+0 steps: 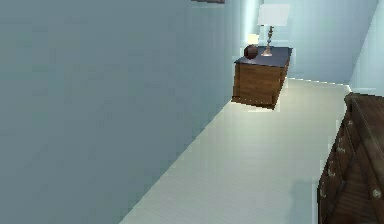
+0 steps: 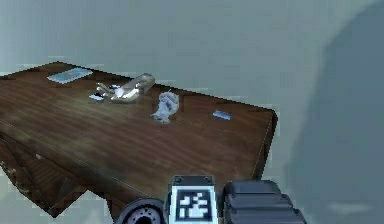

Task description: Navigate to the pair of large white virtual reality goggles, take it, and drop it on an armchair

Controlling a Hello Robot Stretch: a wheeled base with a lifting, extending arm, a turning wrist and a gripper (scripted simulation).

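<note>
On a dark wooden top point(image 2: 90, 140) in the arm side view lie two pale things. One is a silvery-white lumpy object point(image 2: 130, 90) at the upper left; the other is a smaller grey-white object point(image 2: 167, 105) just right of it. Neither shape is plain enough to name as goggles. At the bottom edge I see the gripper point(image 2: 148, 213) as a dark round body beside a white marker square point(image 2: 192, 203). Its far end is cut off by the edge, so I cannot tell whether it holds anything.
A flat pale blue item point(image 2: 68, 75) and a small blue item point(image 2: 221, 115) also lie on the top. In the forward view, a wooden nightstand point(image 1: 262, 78) with a lamp point(image 1: 270, 25) and a dark ball point(image 1: 251, 51) stands ahead; a dark dresser point(image 1: 355, 160) is at right, a blue wall point(image 1: 100, 100) at left.
</note>
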